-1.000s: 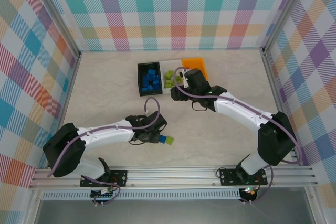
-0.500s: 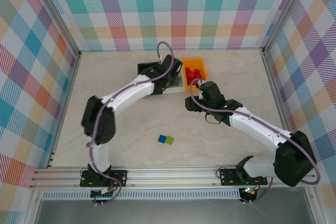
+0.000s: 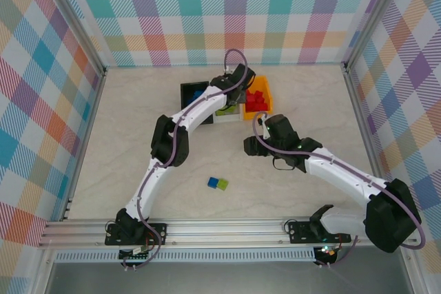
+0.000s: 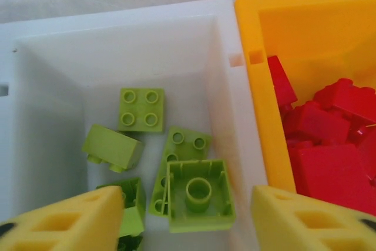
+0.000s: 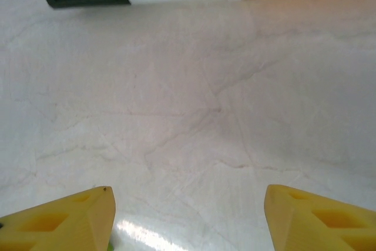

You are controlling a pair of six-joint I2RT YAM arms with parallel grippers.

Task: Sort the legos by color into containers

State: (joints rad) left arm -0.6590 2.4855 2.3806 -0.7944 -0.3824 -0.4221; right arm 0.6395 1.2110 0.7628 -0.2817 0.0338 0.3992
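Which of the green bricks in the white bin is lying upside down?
The lime brick at the bottom edge of the left wrist view: its hollow underside with the tube faces up. The others in the white bin show studs or sides.

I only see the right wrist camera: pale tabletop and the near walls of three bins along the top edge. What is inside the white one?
Observer: Lime green plastic bricks lie loose in the white plastic bin, seen from the left wrist camera.
Operator: And the orange one?
Observer: The orange plastic bin holds a pile of red plastic bricks.
Operator: Is any brick left outside?
Observer: Yes, from above, a blue plastic brick and a lime green brick sit touching on the table.
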